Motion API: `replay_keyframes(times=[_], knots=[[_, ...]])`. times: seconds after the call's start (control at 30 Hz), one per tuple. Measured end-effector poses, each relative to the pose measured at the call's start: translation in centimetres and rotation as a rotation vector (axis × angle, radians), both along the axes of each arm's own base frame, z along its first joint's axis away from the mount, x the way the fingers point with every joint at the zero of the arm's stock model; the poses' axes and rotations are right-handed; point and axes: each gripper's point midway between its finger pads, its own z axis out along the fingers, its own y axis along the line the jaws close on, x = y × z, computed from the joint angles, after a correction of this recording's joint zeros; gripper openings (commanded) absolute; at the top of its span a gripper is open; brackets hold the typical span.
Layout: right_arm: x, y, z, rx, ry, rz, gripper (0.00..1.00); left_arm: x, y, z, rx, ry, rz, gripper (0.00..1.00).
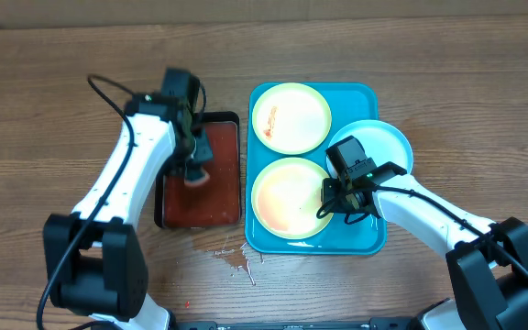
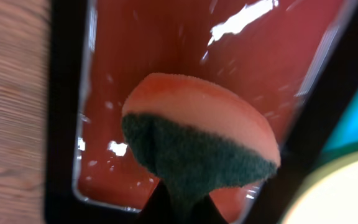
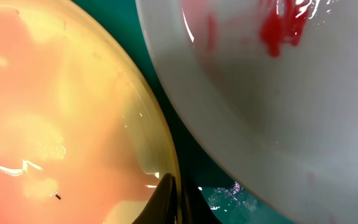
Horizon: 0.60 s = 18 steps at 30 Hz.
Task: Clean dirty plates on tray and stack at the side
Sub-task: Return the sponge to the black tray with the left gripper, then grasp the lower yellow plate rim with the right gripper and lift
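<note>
Overhead: turquoise tray (image 1: 367, 96) on tabletop holds far yellow-green plate (image 1: 290, 117), near yellow-green plate (image 1: 282, 197) and blue-white plate (image 1: 388, 147), which overlaps right rim. Right end effector (image 1: 341, 198) sits between near yellow-green plate and blue-white plate; it is closed. Left end effector (image 1: 196, 170) pinches sponge (image 2: 197, 143) over black tray (image 1: 243, 174).

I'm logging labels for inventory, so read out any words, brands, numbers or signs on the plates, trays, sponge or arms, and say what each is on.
No readable words, numbers or logos anywhere.
Far yellow-green plate: one small red mark left of centre, too small to tell print from smear.
Sponge, black tray, turquoise tray, near yellow-green plate, blue-white plate: no lettering visible.
</note>
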Motion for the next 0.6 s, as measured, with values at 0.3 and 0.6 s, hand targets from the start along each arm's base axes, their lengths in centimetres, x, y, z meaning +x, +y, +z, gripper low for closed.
replay_keyframes(times=[0.3, 0.6], knots=[[-0.8, -1.0, 1.1, -0.07, 0.058, 0.014, 0.04, -1.5, -0.8, -1.1, -0.045, 0.048, -0.041, 0.73], [3.9, 0.5, 10.0, -0.161, -0.095, 0.168, 0.04, 0.8, -0.5, 9.2, -0.154, -0.208, -0.019, 0.97]])
